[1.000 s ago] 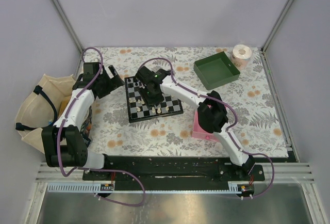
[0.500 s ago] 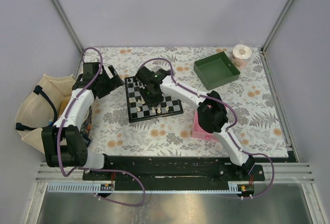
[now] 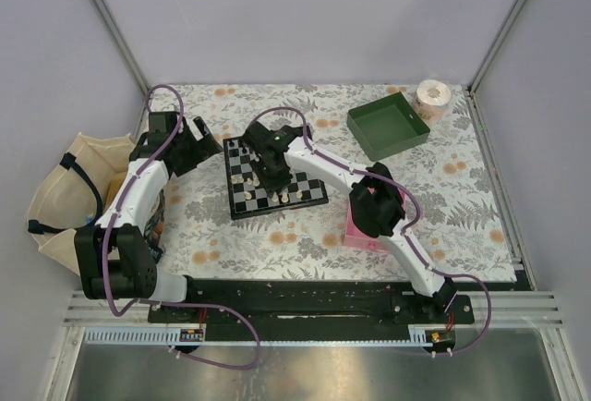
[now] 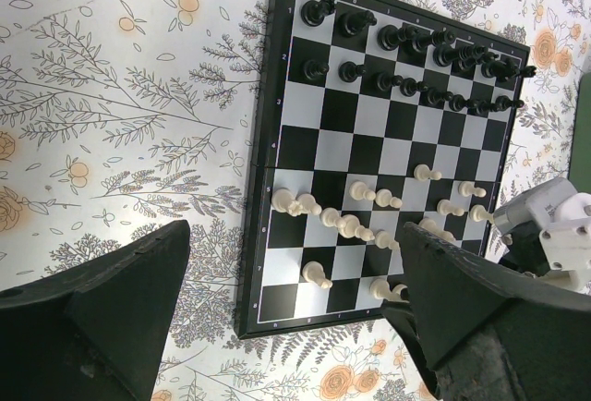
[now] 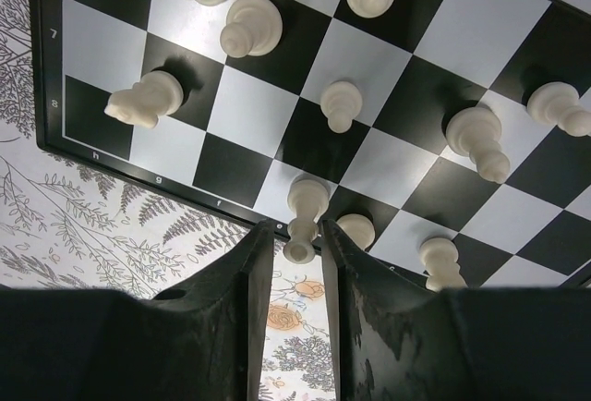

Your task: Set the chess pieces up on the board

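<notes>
**Right jaws narrowing over the last second**

Right gripper [image 5: 295, 235] is closing, fingers [image 5: 251, 276] flanking an upright cream-white piece [image 5: 306, 205] at the board's [image 5: 242, 110] near edge; firm contact cannot be confirmed. Left gripper [image 4: 291, 235] is hanging fully open, empty.

- The top view is bright and evenly lit; shadows are faint and short.
- The metal sheet [image 3: 295, 364] at 6 o'clock carries a dull sheen.
- In the right wrist view the fingers [image 5: 212, 327] at 6 o'clock blur darkly (too near); the board [image 5: 249, 110] is sharp.
</notes>
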Controlling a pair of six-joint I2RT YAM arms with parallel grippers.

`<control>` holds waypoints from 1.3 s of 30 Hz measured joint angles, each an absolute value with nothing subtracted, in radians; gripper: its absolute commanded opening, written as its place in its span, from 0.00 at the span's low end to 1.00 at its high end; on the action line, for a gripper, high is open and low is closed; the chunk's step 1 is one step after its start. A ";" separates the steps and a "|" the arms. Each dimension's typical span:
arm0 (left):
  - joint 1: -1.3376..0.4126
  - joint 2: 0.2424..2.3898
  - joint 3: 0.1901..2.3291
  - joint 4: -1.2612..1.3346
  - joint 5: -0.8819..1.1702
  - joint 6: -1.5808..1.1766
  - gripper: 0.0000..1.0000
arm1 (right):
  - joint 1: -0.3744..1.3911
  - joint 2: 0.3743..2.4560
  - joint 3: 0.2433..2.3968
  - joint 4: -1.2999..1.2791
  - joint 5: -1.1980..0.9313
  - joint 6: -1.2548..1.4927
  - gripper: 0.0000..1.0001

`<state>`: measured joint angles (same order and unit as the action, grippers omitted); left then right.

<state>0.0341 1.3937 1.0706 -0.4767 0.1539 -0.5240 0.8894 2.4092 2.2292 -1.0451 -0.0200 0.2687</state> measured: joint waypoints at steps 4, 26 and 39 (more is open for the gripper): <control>0.034 1.394 1.071 -0.477 0.154 -0.524 0.99 | 0.889 2.409 2.234 -1.045 -0.020 0.267 0.25; 0.036 1.394 1.071 -0.476 0.172 -0.524 0.99 | 0.899 2.409 2.236 -1.045 -0.016 0.266 0.19; 0.036 1.394 1.071 -0.472 0.182 -0.525 0.99 | 0.912 2.406 2.233 -1.047 0.039 0.265 0.20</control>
<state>0.0360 1.3941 1.0706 -0.4721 0.1818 -0.5251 0.9119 2.4062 2.2326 -1.0466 0.0387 0.2653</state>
